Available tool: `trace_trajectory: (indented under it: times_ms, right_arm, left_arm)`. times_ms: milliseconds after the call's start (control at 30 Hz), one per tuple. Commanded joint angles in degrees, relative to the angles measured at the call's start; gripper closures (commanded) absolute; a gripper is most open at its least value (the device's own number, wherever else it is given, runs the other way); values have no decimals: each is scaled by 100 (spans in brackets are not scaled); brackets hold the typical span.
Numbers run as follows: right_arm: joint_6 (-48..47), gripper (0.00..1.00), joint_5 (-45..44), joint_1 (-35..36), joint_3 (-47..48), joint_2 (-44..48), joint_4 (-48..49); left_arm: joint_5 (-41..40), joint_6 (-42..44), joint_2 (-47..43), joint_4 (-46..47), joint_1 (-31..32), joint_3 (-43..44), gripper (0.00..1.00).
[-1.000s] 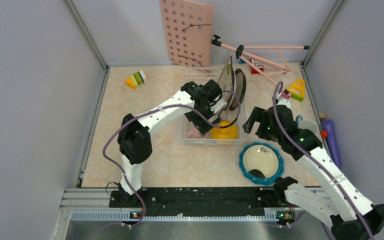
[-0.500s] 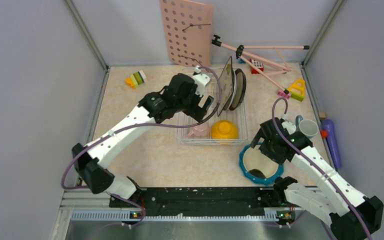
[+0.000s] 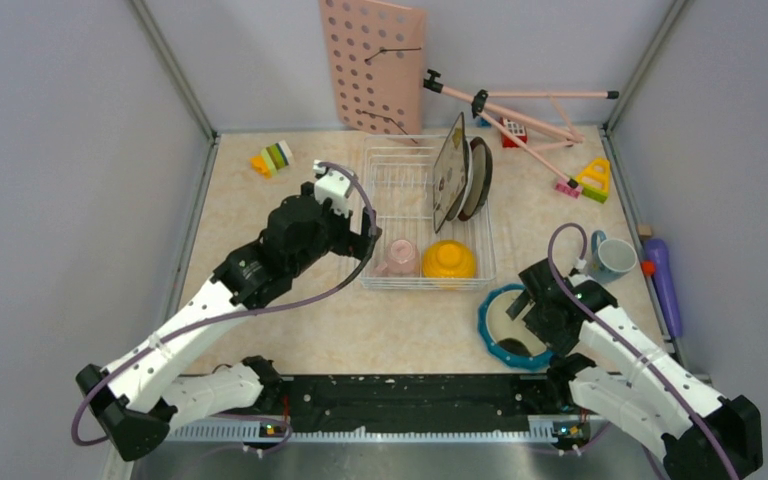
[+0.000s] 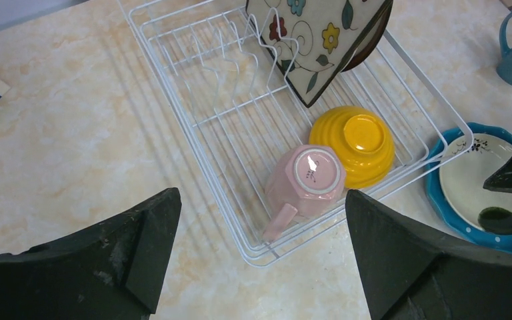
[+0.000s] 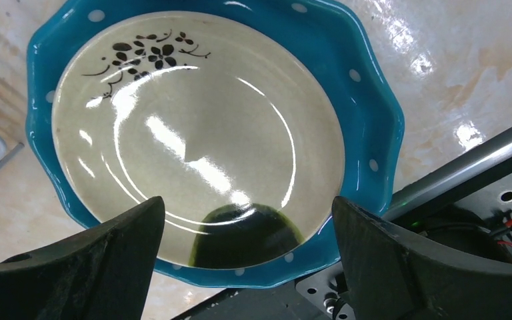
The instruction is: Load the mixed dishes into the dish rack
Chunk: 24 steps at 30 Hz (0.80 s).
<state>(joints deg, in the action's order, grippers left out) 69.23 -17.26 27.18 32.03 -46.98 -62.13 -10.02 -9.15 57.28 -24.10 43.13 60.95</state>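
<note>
The table [image 3: 260, 230] carries the white wire dish rack [image 3: 400, 175] at its far middle. The left end effector [image 3: 360, 235] is held just at the rack's near left corner, with its jaws spread fully and nothing gripped between them. In the left wrist view the near end of the rack is seen framed between the two fingers.

To the near right of the rack, the teal white-dotted dish [image 3: 505, 325] lies flat on the table. The right end effector [image 3: 528, 300] is poised directly over it, jaws wide apart. In the right wrist view its cream inside and a dark green patch at its near edge are seen between the fingers. No grip on the dish is seen.

The square floral plate [image 3: 448, 172] is stood on edge at the far right of the rack, and the brown-rimmed round plate [image 3: 478, 178] is propped just to its right. The yellow-orange bowl [image 3: 449, 259] is placed bottom up in the near right corner, with the pink cup [image 3: 399, 257] inverted just to its left. The small blue cup [image 3: 610, 258] is left on the table, right of the rack and near the right end effector.
</note>
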Motion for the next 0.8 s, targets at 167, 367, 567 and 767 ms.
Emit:
trace_trajectory:
  times_ms: [167, 367, 567, 767]
  right_arm:
    - [381, 8, 344, -28, -546, 33, 165]
    - [304, 4, -36, -27, -267, -72, -84]
    - [31, 1, 179, -28, -302, -292, 477]
    - [-64, 1, 325, -28, -336, -903, 1354]
  left_arm:
    - [-546, -239, -869, 154, -46, -379, 2]
    - [-531, -281, -944, 89, -46, -430, 2]
    - [-527, -307, -826, 37, -51, -399, 3]
    - [-352, -272, -825, -65, -48, -313, 3]
